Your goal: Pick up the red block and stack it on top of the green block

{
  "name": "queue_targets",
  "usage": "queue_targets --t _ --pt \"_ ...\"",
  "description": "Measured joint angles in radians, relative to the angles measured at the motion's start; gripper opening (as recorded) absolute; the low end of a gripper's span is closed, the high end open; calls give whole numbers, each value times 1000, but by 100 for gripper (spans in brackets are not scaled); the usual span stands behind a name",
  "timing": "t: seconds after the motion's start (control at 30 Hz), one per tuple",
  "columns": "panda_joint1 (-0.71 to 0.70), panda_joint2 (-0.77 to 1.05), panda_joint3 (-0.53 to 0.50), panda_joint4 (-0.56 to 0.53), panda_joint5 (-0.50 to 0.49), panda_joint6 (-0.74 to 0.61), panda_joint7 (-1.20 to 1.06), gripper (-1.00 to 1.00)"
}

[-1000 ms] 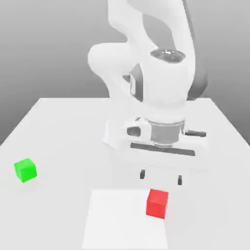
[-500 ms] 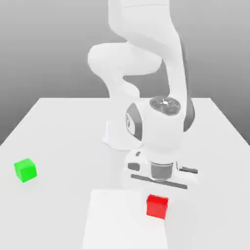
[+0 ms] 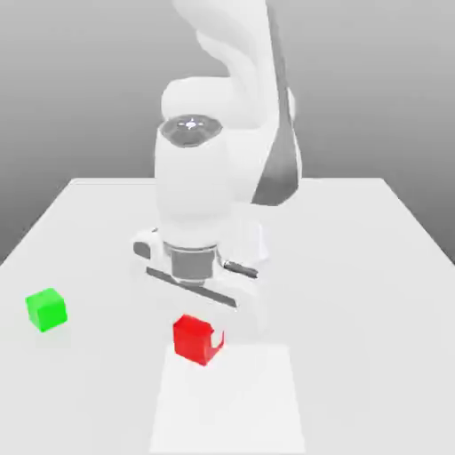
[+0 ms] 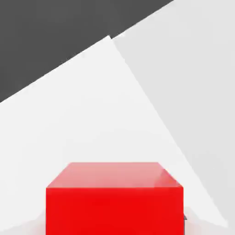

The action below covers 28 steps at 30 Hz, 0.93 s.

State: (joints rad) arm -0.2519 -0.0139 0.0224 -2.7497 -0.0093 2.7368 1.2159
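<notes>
We see the arm [image 3: 233, 133] reaching down over the white surface [image 3: 355, 267], its hand pointing straight down. The fingers [image 3: 216, 339] are clamped on the red block [image 3: 195, 338], which hangs under the hand near the front of the surface, over the far edge of a lighter white square patch [image 3: 231, 400]. We can make out one pale finger against the block's side toward the exterior view's right; the other is hidden behind the block. Whether the block is touching the surface or is just above it we cannot tell from the exterior view.

In the hand view the red block [image 4: 114, 197] sits close to the camera, its top face and one side face showing, with the white surface [image 4: 92, 114] beyond it and a slightly different white region [image 4: 193, 92] meeting it along a slanted edge.

The green block [image 3: 46, 309] rests on the surface well apart from the red one, toward the exterior view's left, near that edge. Nothing touches it.
</notes>
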Motion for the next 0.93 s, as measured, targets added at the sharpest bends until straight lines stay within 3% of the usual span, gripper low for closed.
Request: queue_targets --t 0.6,0.8,0.83,0.93 --pt "-456 -74 -278 3 -39 -75 -180 -100" --pt "-484 111 -252 11 85 96 -280 -100" --pt "-490 137 -241 13 105 119 -293 100" --pt "-490 137 -241 13 105 119 -293 100"
